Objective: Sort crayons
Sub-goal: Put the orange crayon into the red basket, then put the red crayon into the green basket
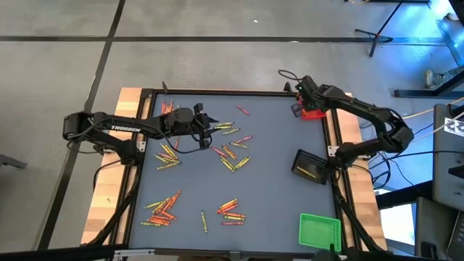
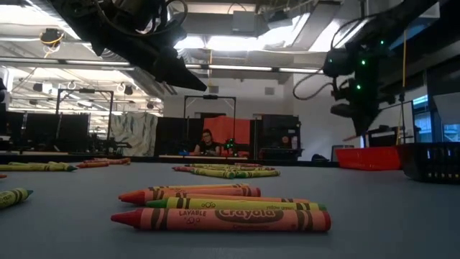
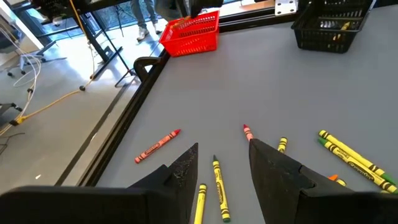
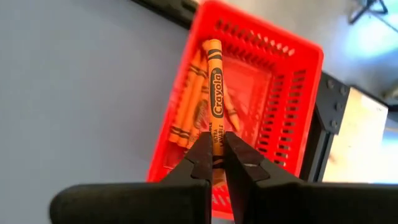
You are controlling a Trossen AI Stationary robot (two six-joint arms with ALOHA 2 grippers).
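Many red, orange and yellow crayons (image 1: 232, 156) lie flat in loose groups on the grey table. My right gripper (image 4: 216, 140) hangs over the red tray (image 4: 298, 93) at the table's far right corner, shut on an orange crayon (image 4: 215, 81). Several orange crayons lie inside that tray. My left gripper (image 3: 222, 144) hovers open above the table's far-left middle (image 1: 210, 119). A yellow crayon (image 3: 216, 180) lies on the table below the gap between its fingers, untouched. My right gripper pinches the orange crayon near one end (image 4: 216, 127) between its two fingertips. The fingers slant down from above, and the crayon lies crosswise to them, sticking out sideways from the tips. It is lifted clear, over the red tray's inside.
A black tray (image 1: 310, 167) sits at the right edge and a green tray (image 1: 320, 232) at the near right corner. Crayon groups (image 1: 167, 152) lie near left (image 1: 163, 210), near middle (image 1: 230, 210) and beside the left arm. People show in the room behind.
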